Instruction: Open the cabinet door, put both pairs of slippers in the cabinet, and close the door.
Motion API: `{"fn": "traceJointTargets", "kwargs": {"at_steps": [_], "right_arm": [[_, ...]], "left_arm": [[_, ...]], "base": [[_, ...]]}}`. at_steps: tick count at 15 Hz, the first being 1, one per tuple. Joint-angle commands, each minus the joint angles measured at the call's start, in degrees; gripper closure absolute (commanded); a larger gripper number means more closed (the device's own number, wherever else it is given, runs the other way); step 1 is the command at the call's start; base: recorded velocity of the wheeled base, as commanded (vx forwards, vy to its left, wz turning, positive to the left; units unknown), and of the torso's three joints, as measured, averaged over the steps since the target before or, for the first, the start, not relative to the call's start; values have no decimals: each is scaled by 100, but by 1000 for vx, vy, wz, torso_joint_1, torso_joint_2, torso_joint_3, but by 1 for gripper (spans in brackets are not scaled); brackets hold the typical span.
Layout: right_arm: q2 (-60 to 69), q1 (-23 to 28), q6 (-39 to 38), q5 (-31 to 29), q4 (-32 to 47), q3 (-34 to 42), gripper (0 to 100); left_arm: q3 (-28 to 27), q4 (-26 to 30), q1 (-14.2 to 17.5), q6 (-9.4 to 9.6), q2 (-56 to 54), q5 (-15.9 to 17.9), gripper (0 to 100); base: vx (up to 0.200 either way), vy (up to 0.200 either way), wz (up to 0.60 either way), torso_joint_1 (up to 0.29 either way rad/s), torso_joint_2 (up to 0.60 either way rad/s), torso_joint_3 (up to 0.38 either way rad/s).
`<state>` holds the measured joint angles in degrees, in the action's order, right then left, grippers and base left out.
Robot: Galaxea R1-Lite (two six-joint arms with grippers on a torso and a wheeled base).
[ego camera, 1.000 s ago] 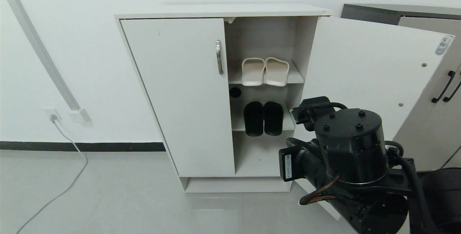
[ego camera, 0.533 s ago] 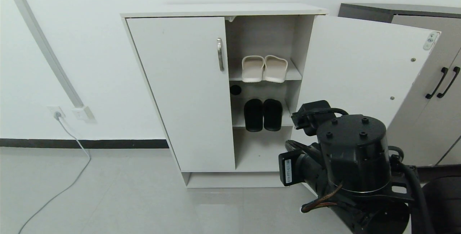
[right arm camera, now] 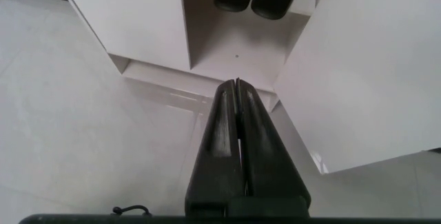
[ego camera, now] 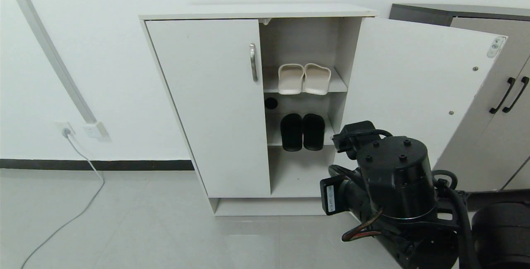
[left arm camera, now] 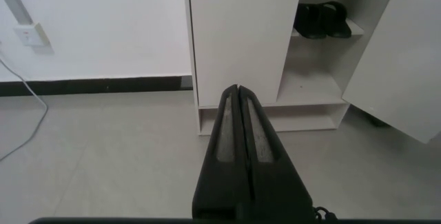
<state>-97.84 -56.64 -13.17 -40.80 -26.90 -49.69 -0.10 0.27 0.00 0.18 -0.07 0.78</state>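
Right cabinet door (ego camera: 414, 82) open, white slippers (ego camera: 304, 79) on upper shelf, black slippers (ego camera: 302, 132) one shelf down, left gripper (left arm camera: 238, 92) and right gripper (right arm camera: 237, 85) both pinched together on nothing, arm label (ego camera: 330, 195) unreadable.

No text, number or sign is showing legibly on the cabinet (ego camera: 207, 107) or anywhere around it.

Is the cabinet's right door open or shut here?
Open: the right door stands swung out, showing white slippers and black slippers inside.
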Motion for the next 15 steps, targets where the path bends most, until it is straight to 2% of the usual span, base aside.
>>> {"fn": "traceJointTargets", "kwargs": {"at_steps": [1, 8, 11, 15], "right_arm": [[-24, 4, -2, 2, 1, 12, 100], [2, 4, 16, -7, -25, 21, 100], [2, -5, 16, -7, -25, 21, 100], [11, -5, 16, -7, -25, 29, 100]], "left_arm": [[1, 0, 0, -1, 7, 1, 100], [1, 0, 0, -1, 7, 1, 100], [1, 0, 0, -1, 7, 1, 100], [1, 0, 0, -1, 7, 1, 100]], "base": [[0, 0, 0, 0, 0, 0], [0, 0, 0, 1, -14, -15], [0, 0, 0, 12, -178, -308], [0, 0, 0, 58, -519, -362]]}}
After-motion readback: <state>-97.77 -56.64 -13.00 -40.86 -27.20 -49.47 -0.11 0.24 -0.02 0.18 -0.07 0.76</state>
